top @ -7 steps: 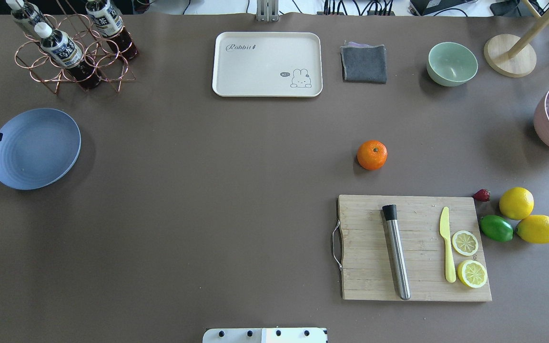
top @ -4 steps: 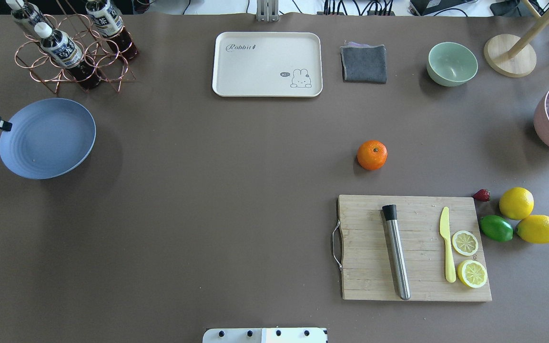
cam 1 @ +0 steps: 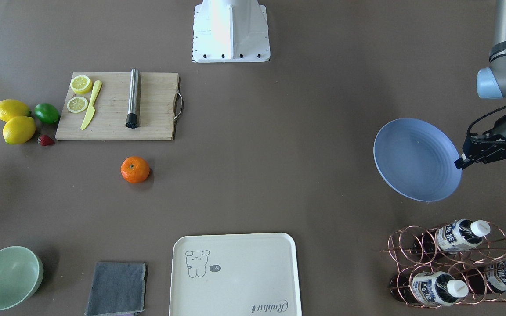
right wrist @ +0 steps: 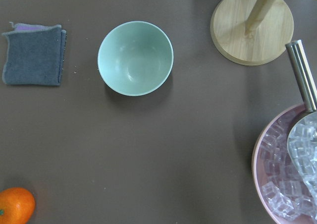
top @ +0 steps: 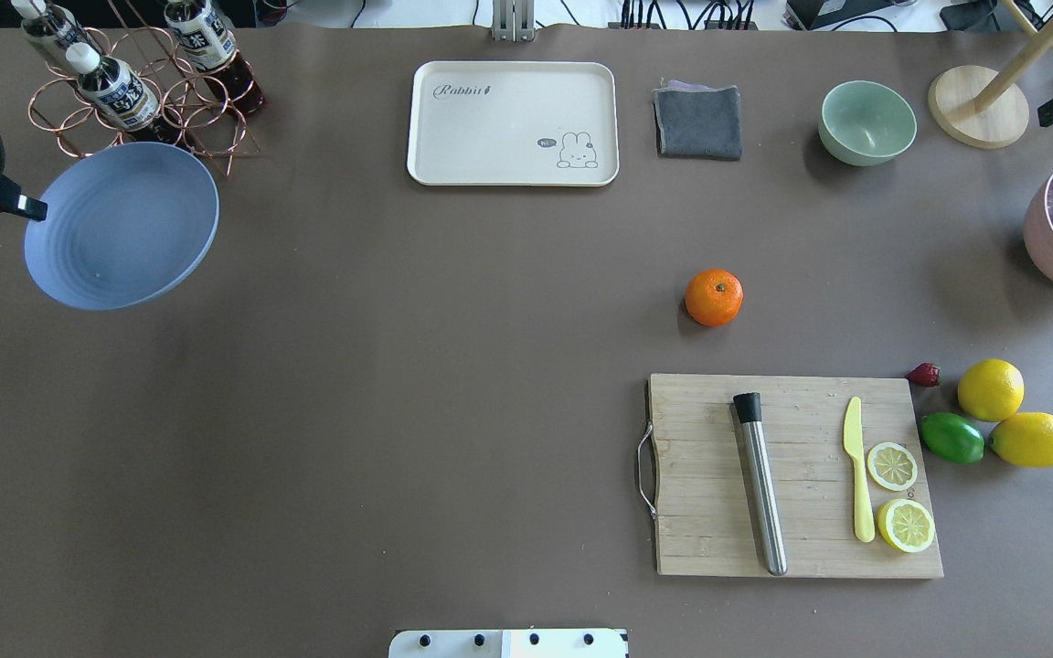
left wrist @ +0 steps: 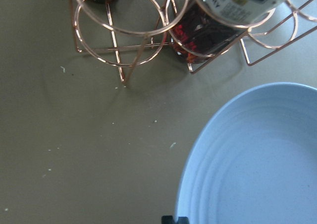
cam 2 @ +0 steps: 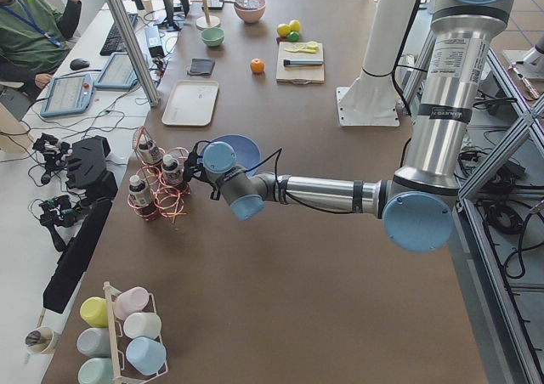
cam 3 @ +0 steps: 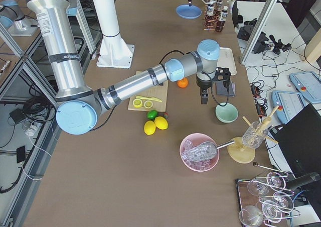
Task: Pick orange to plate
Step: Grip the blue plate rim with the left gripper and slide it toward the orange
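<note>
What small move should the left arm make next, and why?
Probably carry the plate toward the orange. The left gripper pinches its rim, held up near the bottle rack, while the orange lies far off on the table.

The small round orange (top: 714, 297) sits on the brown counter (top: 398, 366) just beyond the wooden cutting board (top: 700, 475), on the robot's right. The round blue-lavender plate (top: 124, 228) is well apart, far left, beside the copper wire bottle rack (top: 144, 100).

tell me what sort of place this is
Probably a robotics lab, with the table staged like a drinks-prep counter: a robot arm reaching over it, control pendants on the side desk, a cutting board with lemon slices.
</note>
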Robot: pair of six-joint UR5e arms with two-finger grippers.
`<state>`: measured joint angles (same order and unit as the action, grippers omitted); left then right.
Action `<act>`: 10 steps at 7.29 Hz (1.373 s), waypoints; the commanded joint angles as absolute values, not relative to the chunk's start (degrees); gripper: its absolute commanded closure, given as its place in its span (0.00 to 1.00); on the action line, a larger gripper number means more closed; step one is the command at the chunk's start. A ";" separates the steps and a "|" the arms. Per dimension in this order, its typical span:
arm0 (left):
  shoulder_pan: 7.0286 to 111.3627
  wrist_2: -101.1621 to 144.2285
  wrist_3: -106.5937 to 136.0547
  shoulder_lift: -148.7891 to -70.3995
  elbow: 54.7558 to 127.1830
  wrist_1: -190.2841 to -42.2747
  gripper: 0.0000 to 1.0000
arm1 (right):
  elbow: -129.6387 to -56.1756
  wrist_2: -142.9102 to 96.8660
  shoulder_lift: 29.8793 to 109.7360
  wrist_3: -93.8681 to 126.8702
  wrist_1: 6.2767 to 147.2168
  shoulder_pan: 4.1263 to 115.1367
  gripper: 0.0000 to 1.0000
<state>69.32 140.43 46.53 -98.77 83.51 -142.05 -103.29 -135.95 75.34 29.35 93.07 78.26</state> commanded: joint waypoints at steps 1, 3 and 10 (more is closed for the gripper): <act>65.07 138.36 55.77 -99.40 88.75 -142.03 1.00 | -103.18 -131.77 70.68 40.03 93.08 72.45 0.00; 57.09 130.47 64.11 -100.98 92.79 -141.86 1.00 | -103.36 -130.17 69.52 44.36 92.99 68.92 0.00; 29.04 98.92 79.10 -115.21 98.35 -127.10 1.00 | -101.00 -119.64 66.53 64.14 83.26 52.93 0.00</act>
